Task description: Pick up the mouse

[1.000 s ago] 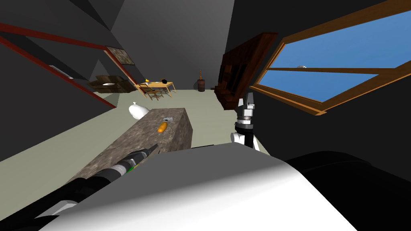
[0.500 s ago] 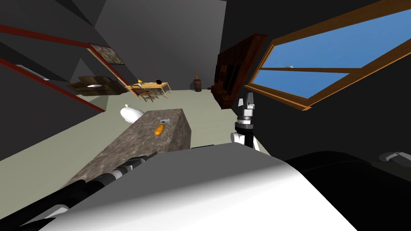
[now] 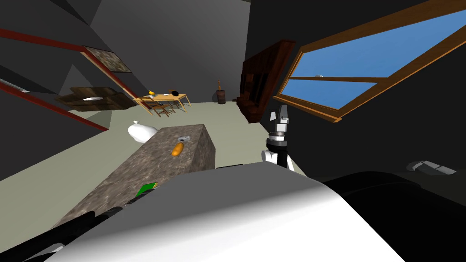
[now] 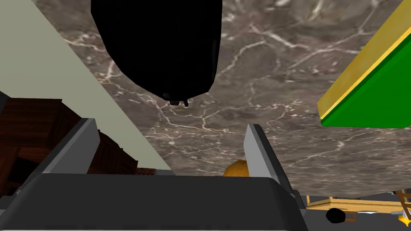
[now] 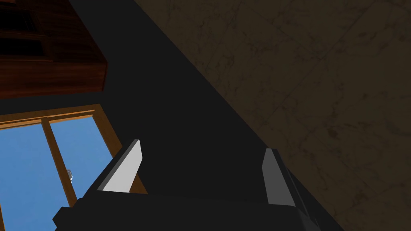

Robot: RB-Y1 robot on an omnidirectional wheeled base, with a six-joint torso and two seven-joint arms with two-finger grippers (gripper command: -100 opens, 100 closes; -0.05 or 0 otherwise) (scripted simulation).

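Our left gripper (image 4: 170, 124) hovers over the counter (image 4: 261, 80), fingers wide apart, holding nothing; the black mouse (image 4: 156, 44) lies on the counter just beyond them, a green book (image 4: 373, 100) near it; our right gripper (image 3: 281, 113), off the counter, gapes empty too.

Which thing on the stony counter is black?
The mouse, ahead of the left gripper. The book beside it is green and yellow, and the farther lump is orange.

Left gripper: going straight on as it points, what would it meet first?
Likely the black mouse, ahead in line with its open gap; depth is unclear, so the marbled counter under it could come first.
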